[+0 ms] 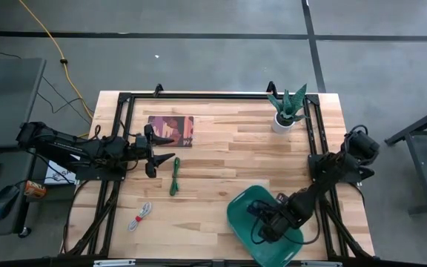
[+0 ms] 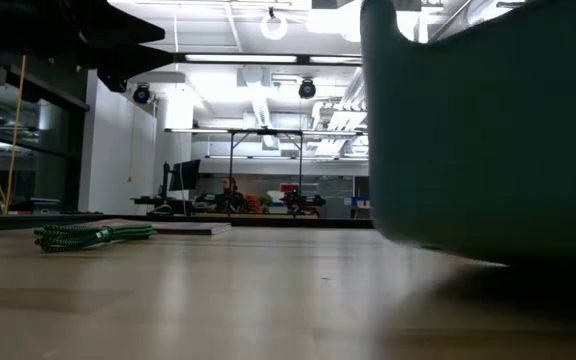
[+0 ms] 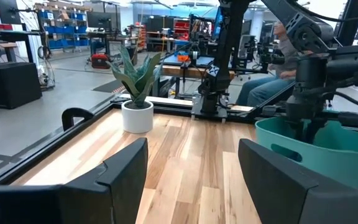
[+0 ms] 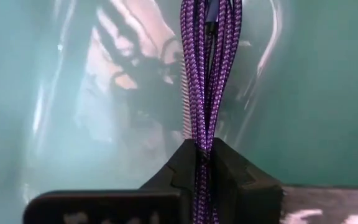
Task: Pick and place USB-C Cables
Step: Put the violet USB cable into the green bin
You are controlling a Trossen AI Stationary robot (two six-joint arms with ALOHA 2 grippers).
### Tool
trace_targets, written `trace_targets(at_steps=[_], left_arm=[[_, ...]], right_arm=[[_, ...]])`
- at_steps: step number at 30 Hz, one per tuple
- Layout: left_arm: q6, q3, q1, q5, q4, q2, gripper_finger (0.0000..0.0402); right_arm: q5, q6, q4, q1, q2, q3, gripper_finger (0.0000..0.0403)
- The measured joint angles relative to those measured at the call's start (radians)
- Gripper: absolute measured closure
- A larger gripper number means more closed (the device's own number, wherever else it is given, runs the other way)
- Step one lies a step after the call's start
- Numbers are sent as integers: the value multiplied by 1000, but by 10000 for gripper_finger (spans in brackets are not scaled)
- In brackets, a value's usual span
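Observation:
The green cable (image 1: 175, 177) lies flat on the wood, also in the low view (image 2: 93, 235). The white-and-red cable (image 1: 141, 216) lies nearer the table's near edge. My left gripper (image 1: 161, 157) hovers open just left of the green cable's far end, its fingers wide apart in the left wrist view (image 3: 191, 180). My right gripper (image 1: 264, 222) reaches down into the teal tub (image 1: 243, 204) and is shut on the purple cable (image 4: 207, 68). The silver-grey cable is out of view. My right gripper (image 4: 202, 155) pinches the purple cable's bundled strands (image 4: 204, 134) between its two fingers (image 4: 241, 177). The fingers slant down into the tub from the table's right. The bundle runs straight on from the fingertips toward the tub's floor; whether its far end rests there, I cannot tell.
A potted plant (image 1: 288, 111) stands near the far right corner, and a flat picture book (image 1: 171, 130) lies far of my left gripper. Black frame rails (image 1: 213, 95) run along the table's edges. The tub fills the right of the low view (image 2: 488, 130). A person sits beyond the table (image 3: 272, 81).

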Motion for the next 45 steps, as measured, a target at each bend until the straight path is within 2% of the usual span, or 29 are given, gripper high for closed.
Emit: trace_targets(at_steps=[5,10,14,17,28,31,34,37,42,45], left_arm=[[0,0,0,0,0,0,171],[0,0,0,0,-11,0,171],[0,0,0,-7,-23,0,171],[0,0,0,-30,-23,0,171],[0,0,0,-49,-24,0,171],[6,0,0,-49,-24,0,171],[34,0,0,-49,-24,0,171],[44,0,0,-49,-24,0,171],[43,0,0,-49,-30,0,171],[43,0,0,-49,-31,0,171]], right_arm=[[-2,-23,12,-24,1,30,392],[61,-9,-99,-33,0,80,393],[114,50,-249,-33,0,132,393],[114,122,-344,-33,0,143,393],[109,334,-540,4,1,135,393],[114,350,-562,11,1,135,394],[120,298,-509,13,1,135,394],[121,194,-383,4,1,135,394],[121,-13,-211,-15,1,135,394],[66,-182,-168,-30,1,135,394]])
